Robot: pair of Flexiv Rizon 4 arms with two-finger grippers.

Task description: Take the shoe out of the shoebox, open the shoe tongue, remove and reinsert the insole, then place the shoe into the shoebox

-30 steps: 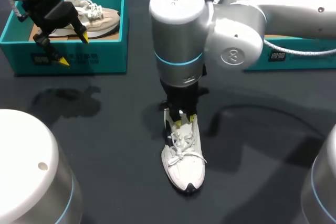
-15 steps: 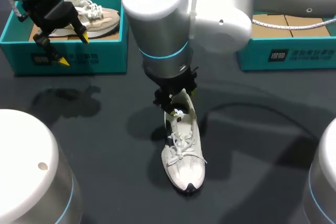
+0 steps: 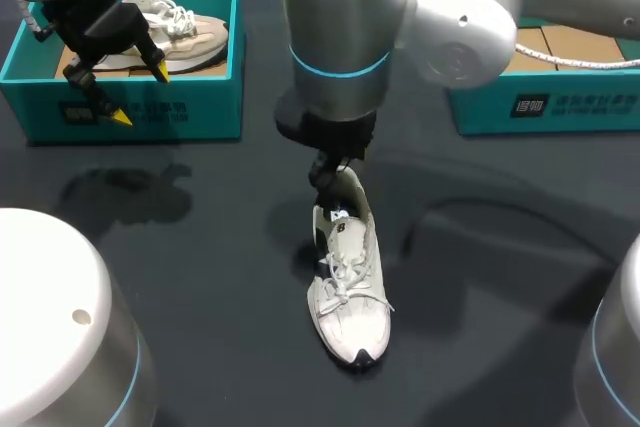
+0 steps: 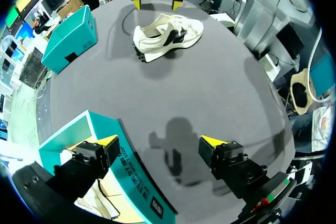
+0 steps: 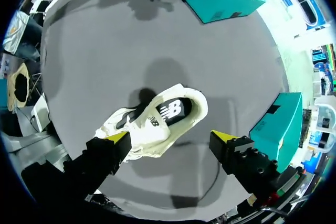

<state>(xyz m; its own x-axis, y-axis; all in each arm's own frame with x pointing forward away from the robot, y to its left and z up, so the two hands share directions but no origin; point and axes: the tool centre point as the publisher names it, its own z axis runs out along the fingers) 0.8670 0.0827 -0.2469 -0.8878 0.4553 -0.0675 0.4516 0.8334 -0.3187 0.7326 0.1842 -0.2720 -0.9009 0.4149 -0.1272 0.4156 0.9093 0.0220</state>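
White lace-up sneaker (image 3: 350, 287) lay unboxed, apparently for insole work; we held right gripper (image 5: 173, 139) wide above heel, left gripper (image 4: 160, 141) wide over teal cardboard shoebox (image 3: 200, 107).

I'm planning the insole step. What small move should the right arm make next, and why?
Probably lower the right pincer into the opening of the shoe: its fingers hang open above it, holding nothing, and the insole lies inside.
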